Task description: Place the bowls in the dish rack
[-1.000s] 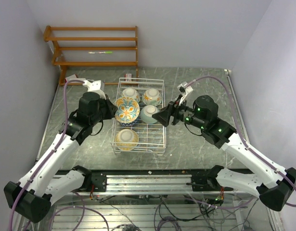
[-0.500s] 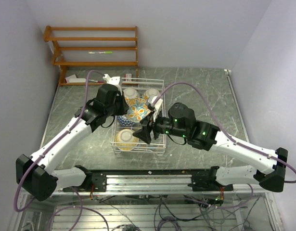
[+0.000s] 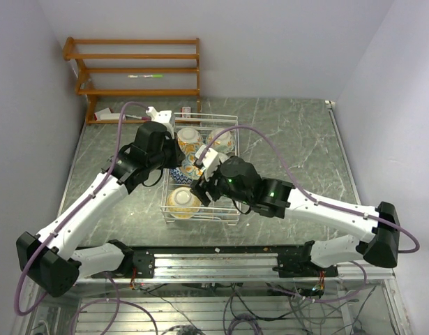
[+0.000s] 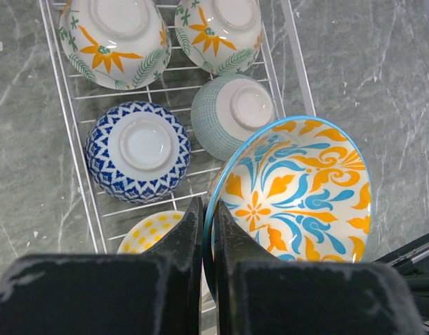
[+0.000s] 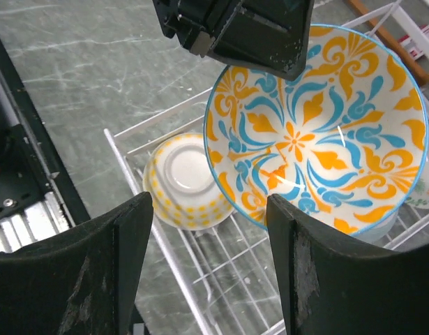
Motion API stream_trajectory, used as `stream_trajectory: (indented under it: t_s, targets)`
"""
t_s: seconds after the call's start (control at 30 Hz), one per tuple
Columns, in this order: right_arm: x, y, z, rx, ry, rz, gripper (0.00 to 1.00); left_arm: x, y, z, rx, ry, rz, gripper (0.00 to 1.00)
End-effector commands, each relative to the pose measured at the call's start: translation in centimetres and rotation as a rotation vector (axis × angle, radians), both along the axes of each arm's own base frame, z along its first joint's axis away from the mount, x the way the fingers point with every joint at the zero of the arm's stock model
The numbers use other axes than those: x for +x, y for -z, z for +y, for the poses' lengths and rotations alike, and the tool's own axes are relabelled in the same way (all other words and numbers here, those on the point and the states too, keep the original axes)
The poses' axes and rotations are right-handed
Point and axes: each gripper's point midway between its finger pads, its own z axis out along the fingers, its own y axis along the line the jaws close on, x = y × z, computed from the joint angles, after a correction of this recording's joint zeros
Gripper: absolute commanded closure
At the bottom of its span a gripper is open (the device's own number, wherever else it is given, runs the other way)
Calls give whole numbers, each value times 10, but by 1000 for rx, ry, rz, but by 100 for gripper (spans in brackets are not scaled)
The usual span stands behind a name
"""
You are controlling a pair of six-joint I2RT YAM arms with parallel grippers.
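Ceramic, I'm judging, so stiff, slippery, breakable: left tool point(image 4: 208, 209) is pinching the orange-and-blue bowl point(image 4: 291, 202) by its rim, tilted above the rack point(image 4: 63, 105); right tool point(image 5: 211, 230) is hovering spread near it.

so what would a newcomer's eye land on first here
The big orange-and-blue bowl, tilted over the dish rack with the left fingers pinching its rim. Next, the right fingers spread open facing it, and five upturned bowls in the rack.

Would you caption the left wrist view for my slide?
Left gripper holds orange-blue bowl by its rim above dish rack.
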Motion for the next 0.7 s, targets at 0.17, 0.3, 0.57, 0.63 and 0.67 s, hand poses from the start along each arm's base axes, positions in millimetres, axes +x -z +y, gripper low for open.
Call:
stream_trajectory:
  t_s: [0.17,0.3,0.57,0.63,0.67]
  targets:
    - [16,-8,13,4,19,-131,36,-7,-41,-10,-74,57,-75,93]
    - [20,-3,19,-25,3,-160,38,-9,-39,-11,-76,67,-71,93]
    - [27,3,20,-39,19,-201,46,-14,-46,-9,-66,85,-74,93]
    - [29,1,20,-35,29,-210,59,-15,-47,-8,-67,85,-78,93]
    - [30,1,19,-34,36,-213,69,-16,-47,-8,-68,86,-78,93]
